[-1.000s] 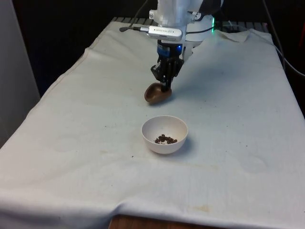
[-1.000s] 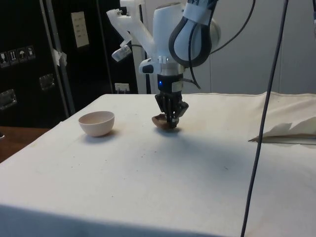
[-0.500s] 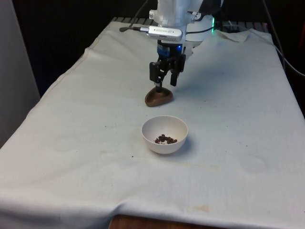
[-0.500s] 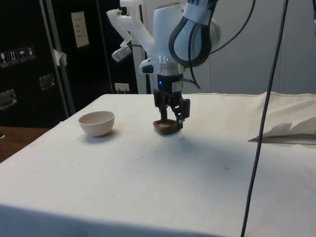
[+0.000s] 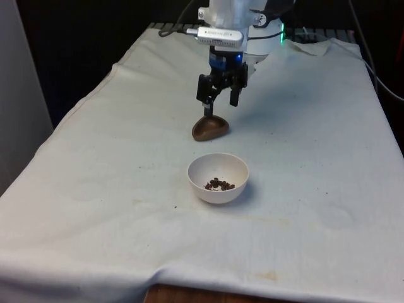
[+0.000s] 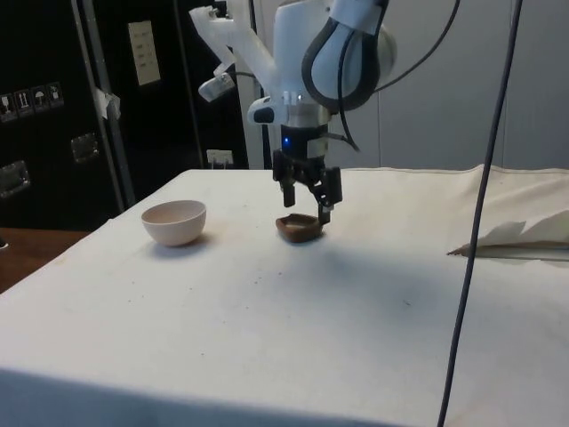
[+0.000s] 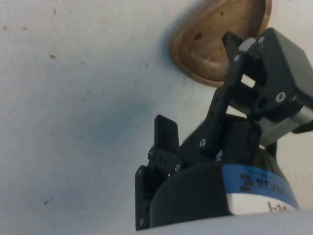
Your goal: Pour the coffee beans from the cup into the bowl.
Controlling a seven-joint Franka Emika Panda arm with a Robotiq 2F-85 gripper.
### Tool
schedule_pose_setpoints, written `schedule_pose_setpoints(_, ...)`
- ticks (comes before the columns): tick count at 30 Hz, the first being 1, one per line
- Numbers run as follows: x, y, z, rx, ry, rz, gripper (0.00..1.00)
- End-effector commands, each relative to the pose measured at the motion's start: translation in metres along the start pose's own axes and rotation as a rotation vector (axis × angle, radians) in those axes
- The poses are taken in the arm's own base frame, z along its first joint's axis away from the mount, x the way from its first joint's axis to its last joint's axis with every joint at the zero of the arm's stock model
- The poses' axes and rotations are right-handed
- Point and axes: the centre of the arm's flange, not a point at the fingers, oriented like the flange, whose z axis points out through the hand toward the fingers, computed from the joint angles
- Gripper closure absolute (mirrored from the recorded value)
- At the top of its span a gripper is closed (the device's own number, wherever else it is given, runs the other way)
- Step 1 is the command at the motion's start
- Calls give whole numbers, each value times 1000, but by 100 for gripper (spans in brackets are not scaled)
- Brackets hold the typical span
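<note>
Two things matter: brown cup [image 5: 210, 127] sits on desk [image 5: 126, 158] right under pincer [image 5: 219, 104], which is released, jaws apart, holding nothing. Cup looks light, stiff, smooth wood; best taken by its rim. Bowl [image 5: 218, 178] w/ beans [image 5: 219, 184] lies near pincer. Wrist view shows cup's inside bare; side view doesn't.

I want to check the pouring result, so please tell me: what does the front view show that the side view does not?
Front view alone: coffee beans lying inside the white bowl. Side view alone: dark cabinets behind the table, and the bowl's outer wall, with its inside hidden. Both: the brown cup resting on the white cloth, with the gripper above it, jaws open.
</note>
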Motion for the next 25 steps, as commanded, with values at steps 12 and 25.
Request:
schedule_pose_setpoints(12,4,1,-27,0,12,-1,0)
schedule_pose_setpoints(25,6,4,-47,4,23,-1,0)
